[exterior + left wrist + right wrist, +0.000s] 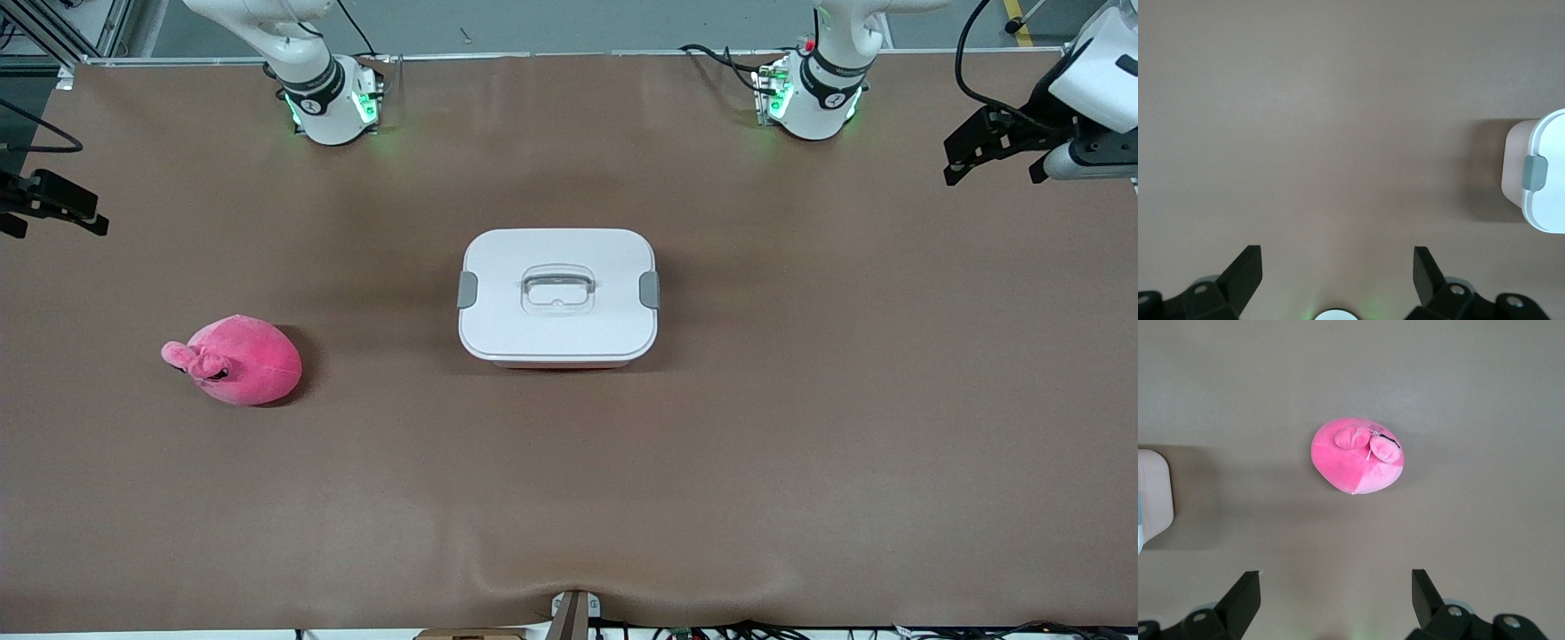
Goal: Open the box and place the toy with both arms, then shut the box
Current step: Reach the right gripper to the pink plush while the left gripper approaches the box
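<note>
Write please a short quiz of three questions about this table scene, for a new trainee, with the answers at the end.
1. True or false: the lid is already off the box.
2. Which stands nearer to the front camera, the toy or the box?
3. Multiple choice: the left gripper and the right gripper are
A. both shut on the toy
B. both open and holding nothing
C. one open, one shut on a clip

Key
1. False: the lid sits on the box, with a grey clip at each end.
2. The toy, toward the right arm's end of the table.
3. B: each hangs over bare table at its own end.
</note>
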Available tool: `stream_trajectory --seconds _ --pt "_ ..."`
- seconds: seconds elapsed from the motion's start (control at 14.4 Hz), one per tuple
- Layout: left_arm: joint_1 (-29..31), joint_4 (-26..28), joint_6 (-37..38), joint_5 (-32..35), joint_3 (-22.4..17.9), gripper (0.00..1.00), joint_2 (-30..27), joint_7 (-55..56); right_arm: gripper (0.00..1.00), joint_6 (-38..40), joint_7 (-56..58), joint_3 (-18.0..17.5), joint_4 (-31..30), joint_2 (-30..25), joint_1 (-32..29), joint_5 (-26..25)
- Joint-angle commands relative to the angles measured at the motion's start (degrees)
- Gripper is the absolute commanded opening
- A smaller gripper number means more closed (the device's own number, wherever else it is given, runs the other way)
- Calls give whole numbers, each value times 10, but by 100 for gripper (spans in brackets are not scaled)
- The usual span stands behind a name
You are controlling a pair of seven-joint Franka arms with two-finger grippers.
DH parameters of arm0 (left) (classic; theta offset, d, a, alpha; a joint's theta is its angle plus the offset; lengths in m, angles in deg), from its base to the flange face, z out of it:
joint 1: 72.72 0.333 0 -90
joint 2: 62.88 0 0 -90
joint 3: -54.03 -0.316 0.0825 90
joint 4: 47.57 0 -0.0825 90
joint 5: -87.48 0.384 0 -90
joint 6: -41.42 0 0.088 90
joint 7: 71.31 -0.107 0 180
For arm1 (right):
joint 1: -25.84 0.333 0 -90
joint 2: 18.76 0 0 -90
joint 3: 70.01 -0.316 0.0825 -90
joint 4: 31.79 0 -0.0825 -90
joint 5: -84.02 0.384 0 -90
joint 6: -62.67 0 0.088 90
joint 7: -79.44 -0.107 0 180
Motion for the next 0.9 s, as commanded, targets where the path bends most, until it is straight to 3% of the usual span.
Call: stream_trajectory --seconds 0.0,0.42,0.83 --pt "-1 -14 9 -4 16 100 19 4 100 -35 7 1 -32 1 0 -9" --pt "-1 -12 -8 -6 91 100 47 147 100 -92 6 0 -70 62 1 -11" --pt "-2 20 -57 -5 167 100 57 297 100 -209 7 -1 -90 140 9 -3"
